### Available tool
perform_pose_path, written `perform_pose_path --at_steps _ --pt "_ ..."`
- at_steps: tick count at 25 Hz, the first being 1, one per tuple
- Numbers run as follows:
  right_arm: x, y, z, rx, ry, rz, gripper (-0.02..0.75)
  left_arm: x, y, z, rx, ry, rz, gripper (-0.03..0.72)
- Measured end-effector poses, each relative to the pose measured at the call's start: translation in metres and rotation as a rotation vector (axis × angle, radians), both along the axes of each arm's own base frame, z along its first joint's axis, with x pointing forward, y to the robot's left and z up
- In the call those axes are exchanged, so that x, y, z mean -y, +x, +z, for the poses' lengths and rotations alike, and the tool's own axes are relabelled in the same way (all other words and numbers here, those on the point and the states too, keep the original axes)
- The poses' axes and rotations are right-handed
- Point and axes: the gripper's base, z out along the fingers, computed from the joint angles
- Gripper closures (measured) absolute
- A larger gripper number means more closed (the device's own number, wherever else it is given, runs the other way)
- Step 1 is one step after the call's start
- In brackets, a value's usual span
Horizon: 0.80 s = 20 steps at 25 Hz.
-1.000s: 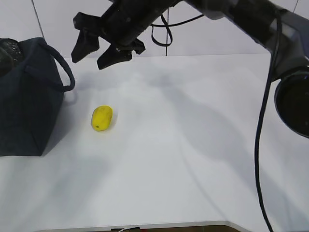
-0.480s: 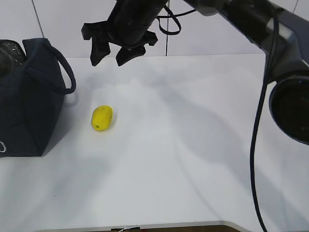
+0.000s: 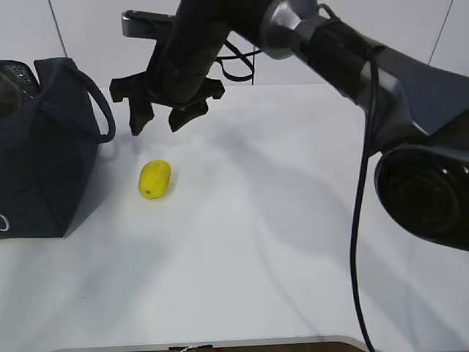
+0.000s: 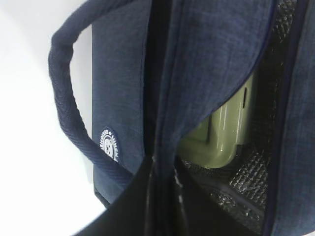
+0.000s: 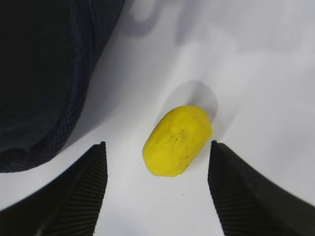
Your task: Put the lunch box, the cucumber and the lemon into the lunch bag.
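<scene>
The yellow lemon (image 3: 154, 179) lies on the white table, just right of the navy lunch bag (image 3: 44, 161). My right gripper (image 3: 156, 119) hangs open above and slightly behind it. In the right wrist view the lemon (image 5: 177, 140) sits between and ahead of the spread fingers (image 5: 83, 191), untouched. My left gripper (image 4: 165, 196) is shut on the lunch bag's rim fabric (image 4: 197, 59), holding the mouth apart. Inside the bag shows the lunch box's sage-green lid (image 4: 221, 132) against the mesh lining (image 4: 256, 172). The cucumber is out of view.
The bag's padded handle (image 3: 99, 110) loops out toward the lemon, close under my right gripper. The table's front edge (image 3: 220, 343) runs along the bottom. A black cable (image 3: 366, 220) hangs from the right arm.
My right gripper, still open, has swung away from the bag's top and dropped lower toward the lemon. The lemon has not moved.
</scene>
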Motion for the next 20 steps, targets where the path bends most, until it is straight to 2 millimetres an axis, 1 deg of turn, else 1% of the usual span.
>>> perform_pose_path --at_steps 5,10,16,20 --pt "-0.011 -0.004 -0.016 -0.016 -0.036 -0.004 0.225 0.000 0.000 0.000 0.000 0.000 0.000 0.690" --pt "-0.013 0.000 -0.035 -0.041 -0.074 -0.043 0.225 0.000 0.000 0.000 0.000 0.000 0.000 0.690" --pt "-0.016 -0.002 -0.040 -0.039 -0.092 -0.046 0.225 0.000 0.000 0.000 0.000 0.000 0.000 0.690" --pt "-0.015 0.000 -0.049 -0.041 -0.120 -0.058 0.225 0.000 0.000 0.000 0.000 0.000 0.000 0.690"
